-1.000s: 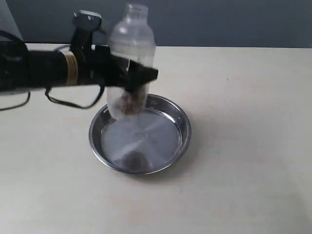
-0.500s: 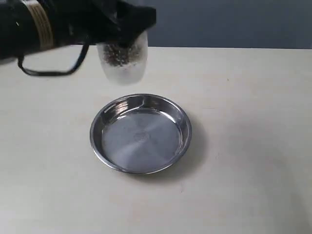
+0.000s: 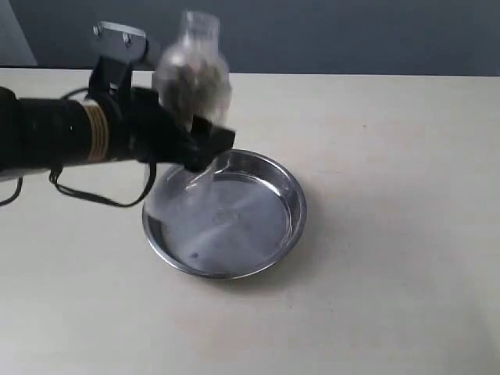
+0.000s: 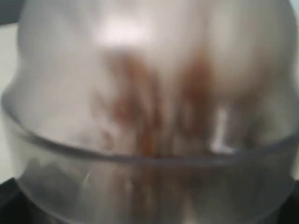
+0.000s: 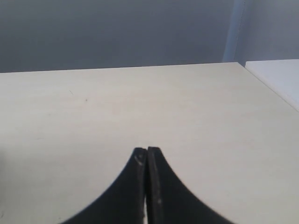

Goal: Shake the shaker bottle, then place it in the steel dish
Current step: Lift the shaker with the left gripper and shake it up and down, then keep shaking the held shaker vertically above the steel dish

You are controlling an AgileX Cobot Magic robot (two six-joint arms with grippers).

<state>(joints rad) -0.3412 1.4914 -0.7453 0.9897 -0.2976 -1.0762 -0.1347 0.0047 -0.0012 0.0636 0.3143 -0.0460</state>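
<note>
The clear shaker bottle (image 3: 191, 86) hangs blurred in the air above the left rim of the steel dish (image 3: 289, 195), cap up, with brown granules thrown into its upper part. My left gripper (image 3: 205, 144) is shut on the bottle's lower body, the black arm reaching in from the left. In the left wrist view the bottle (image 4: 149, 93) fills the frame, its granules smeared into brown streaks. My right gripper (image 5: 147, 151) is shut with nothing in it, over bare table; it is out of the exterior view.
The beige table (image 3: 391, 156) spreads round the dish, with a dark wall behind. A white surface (image 5: 280, 79) borders the table's edge in the right wrist view.
The left gripper and bottle dropped from high at the frame's top back down to the dish's left rim. The granules moved from the bottle's bottom into its upper part.
</note>
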